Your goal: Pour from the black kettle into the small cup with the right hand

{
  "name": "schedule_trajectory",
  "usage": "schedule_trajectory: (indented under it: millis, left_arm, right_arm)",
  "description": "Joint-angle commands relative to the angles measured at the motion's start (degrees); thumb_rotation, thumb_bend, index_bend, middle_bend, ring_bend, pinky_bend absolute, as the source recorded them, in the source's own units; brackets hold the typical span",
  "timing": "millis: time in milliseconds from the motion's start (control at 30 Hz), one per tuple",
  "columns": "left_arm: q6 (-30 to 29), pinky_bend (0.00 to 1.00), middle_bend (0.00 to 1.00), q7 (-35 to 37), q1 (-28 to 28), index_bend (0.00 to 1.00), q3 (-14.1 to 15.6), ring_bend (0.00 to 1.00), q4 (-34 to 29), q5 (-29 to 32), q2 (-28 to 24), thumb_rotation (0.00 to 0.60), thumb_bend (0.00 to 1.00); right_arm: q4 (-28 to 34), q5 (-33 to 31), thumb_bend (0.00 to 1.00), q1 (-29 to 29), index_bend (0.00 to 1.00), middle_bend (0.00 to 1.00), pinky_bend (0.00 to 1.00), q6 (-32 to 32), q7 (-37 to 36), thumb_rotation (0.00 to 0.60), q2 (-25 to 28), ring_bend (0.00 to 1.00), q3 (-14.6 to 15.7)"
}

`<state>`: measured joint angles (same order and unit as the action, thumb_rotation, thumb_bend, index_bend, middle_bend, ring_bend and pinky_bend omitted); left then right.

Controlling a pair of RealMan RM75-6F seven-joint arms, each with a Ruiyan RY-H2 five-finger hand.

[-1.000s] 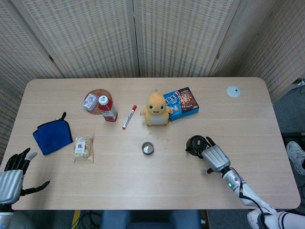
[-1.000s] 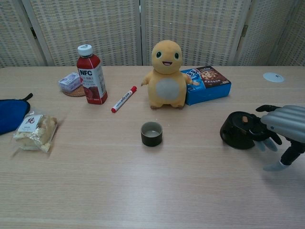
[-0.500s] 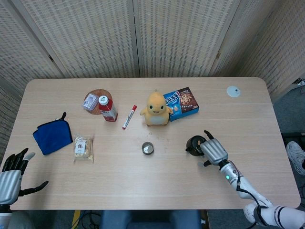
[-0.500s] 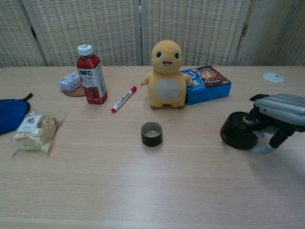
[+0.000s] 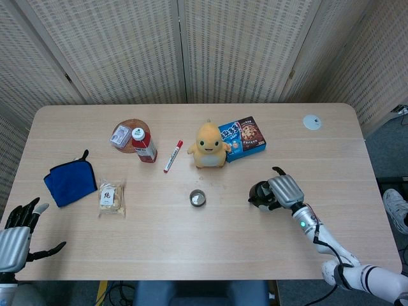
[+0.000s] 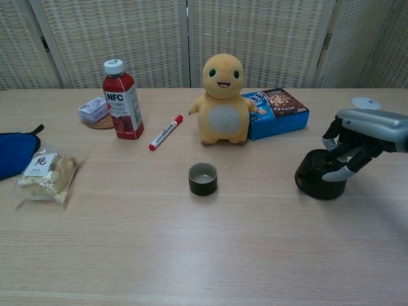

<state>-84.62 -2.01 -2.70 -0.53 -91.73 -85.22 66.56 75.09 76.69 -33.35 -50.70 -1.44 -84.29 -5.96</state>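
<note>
The black kettle (image 5: 258, 194) (image 6: 315, 183) stands on the table right of centre. My right hand (image 5: 284, 190) (image 6: 362, 131) hovers just over its right side, and its fingers (image 6: 344, 159) curl down onto the kettle's top edge. The thumb presses against the outside of the kettle's rim, pinching it against the fingers. The small dark cup (image 5: 197, 198) (image 6: 203, 179) stands upright in the middle of the table, well to the left of the kettle. My left hand (image 5: 18, 231) hangs with spread fingers off the table's near left corner, holding nothing.
Behind the cup sit a yellow plush toy (image 6: 222, 101) and a blue cookie box (image 6: 275, 113). A red marker (image 6: 166, 132), an NFC juice bottle (image 6: 123, 100), a snack bag (image 6: 46, 175) and a blue cloth (image 5: 70, 182) lie to the left.
My right hand has risen and shifted back from beside the kettle to above its right side, with the fingers now reaching down onto it. The kettle and cup have not moved.
</note>
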Motion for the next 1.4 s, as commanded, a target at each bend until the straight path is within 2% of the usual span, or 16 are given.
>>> schedule_trajectory:
  millis: [33,367,833,900,967,1033,1200,1267,1400]
  left_arm:
    - [-0.1,0.02,0.02,0.2,0.0,0.13,0.0,0.08,0.1,-0.1,0.0,0.366,0.10]
    - [-0.7,0.01,0.02,0.3,0.5,0.13,0.0,0.08,0.0,-0.1,-0.3,0.366,0.10]
    - [-1.5,0.01,0.02,0.5,0.8,0.13,0.0,0.08,-0.3,-0.5,-0.9,0.366,0.09]
    - [-1.7,0.01,0.02,0.7,0.9,0.13,0.0,0.08,-0.4,-0.6,-1.0,0.366,0.09]
    - [-1.9,0.01,0.02,0.7,1.0,0.13,0.1,0.08,-0.4,-0.7,-1.1,0.365,0.09]
    - [-2.0,0.01,0.02,1.0,1.0,0.13,0.1,0.08,-0.4,-0.9,-1.1,0.364,0.08]
    - [-2.0,0.00,0.02,1.1,1.0,0.13,0.1,0.08,-0.3,-1.1,-1.0,0.363,0.08]
    - [-2.0,0.00,0.02,1.1,1.1,0.13,0.1,0.08,-0.2,-1.1,-0.9,0.362,0.08]
    - [-2.1,0.00,0.02,1.1,1.1,0.13,0.1,0.08,-0.1,-1.1,-0.8,0.363,0.08]
  right_arm:
    - [-0.6,-0.4,0.00,-0.4,0.80,0.99,0.14,0.5,-1.6,0.490,-0.2,0.88,-0.5]
    - [1.1,1.1,0.00,-1.1,0.82,1.00,0.15,1.2,-3.2,0.488,1.3,0.92,0.2]
    - [5.2,-1.3,0.00,-1.9,0.84,1.00,0.25,0.6,-4.2,0.489,3.7,0.98,-2.2]
    - [5.9,-0.9,0.00,-2.0,0.84,1.00,0.26,0.3,-5.5,0.469,4.2,0.98,-2.5]
    - [6.4,-0.3,0.00,-2.1,0.85,1.00,0.26,-0.1,-6.6,0.406,4.6,0.99,-2.7]
    - [6.9,-0.1,0.00,-2.1,0.85,1.00,0.28,-0.4,-7.2,0.376,5.0,0.99,-2.9]
    - [8.2,-0.3,0.00,-2.3,0.86,1.00,0.33,-1.4,-5.3,0.369,5.8,0.99,-3.2]
    - [8.6,-0.6,0.03,-2.4,0.87,1.00,0.35,-1.6,-3.9,0.367,5.9,0.99,-3.2]
    - [9.3,-0.7,0.21,-2.7,0.87,1.00,0.39,-2.2,-2.2,0.365,5.8,0.99,-3.4]
